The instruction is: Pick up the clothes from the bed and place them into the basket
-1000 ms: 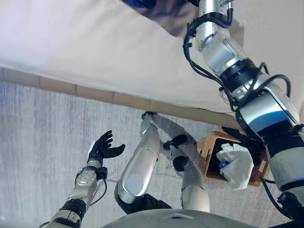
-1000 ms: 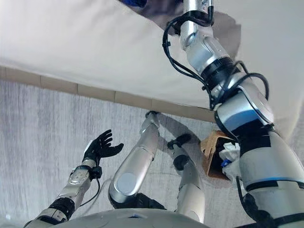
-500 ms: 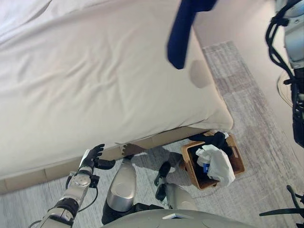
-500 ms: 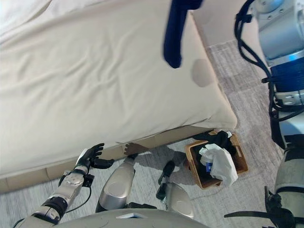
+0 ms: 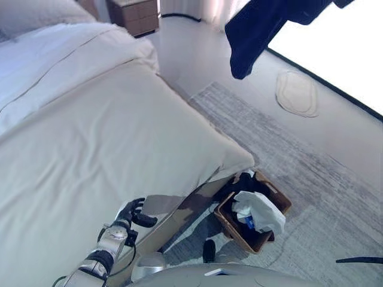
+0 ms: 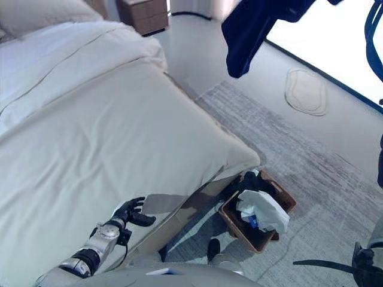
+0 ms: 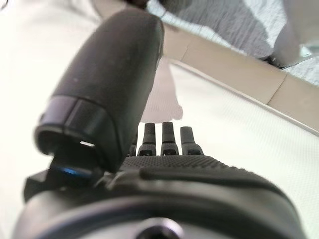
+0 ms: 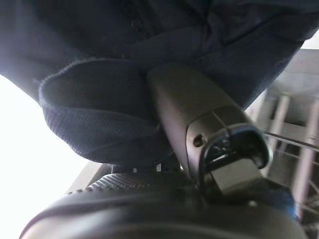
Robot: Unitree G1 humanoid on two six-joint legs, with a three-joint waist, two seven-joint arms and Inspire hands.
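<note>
Bedroom: wide cream-sheeted bed (image 5: 90,149), grey carpet. We see no clothes left on it. Brown wooden basket (image 6: 286,205) beside bed corner, already holding white and dark garments. Right hand (image 8: 199,129) clamps dark navy garment (image 5: 254,33) aloft, well above basket; drop pending. Left hand (image 5: 130,213) relaxed, empty, at bed edge.

Blown-out daylight glare, upper right

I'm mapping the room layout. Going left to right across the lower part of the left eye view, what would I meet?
Dark left robot hand with relaxed fingers at the edge of the beige-covered bed → brown wooden basket holding white and black clothes → grey woven rug.
</note>
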